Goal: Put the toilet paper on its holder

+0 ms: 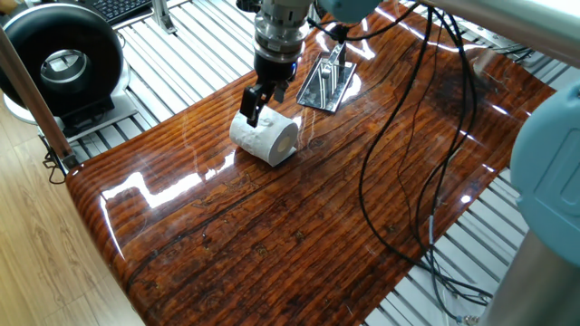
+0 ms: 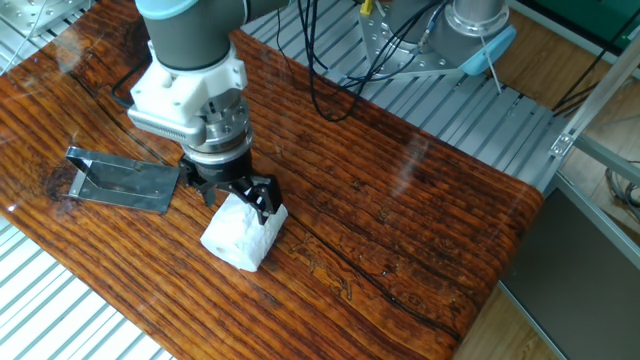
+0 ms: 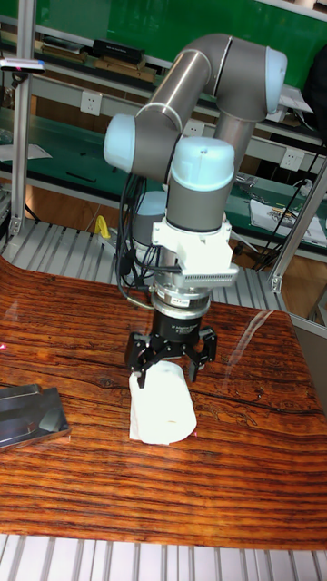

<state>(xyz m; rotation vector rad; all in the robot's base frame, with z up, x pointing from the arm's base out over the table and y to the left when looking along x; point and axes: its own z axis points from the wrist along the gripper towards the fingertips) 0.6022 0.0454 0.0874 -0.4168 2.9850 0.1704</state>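
Hovering arm, wrist vertical | gripper (image 3: 173,361) spread, straddling toilet paper (image 3: 163,405) end | holder (image 2: 122,181) apart

2 high views face across the table (image 1: 272,235); tall view slants down.
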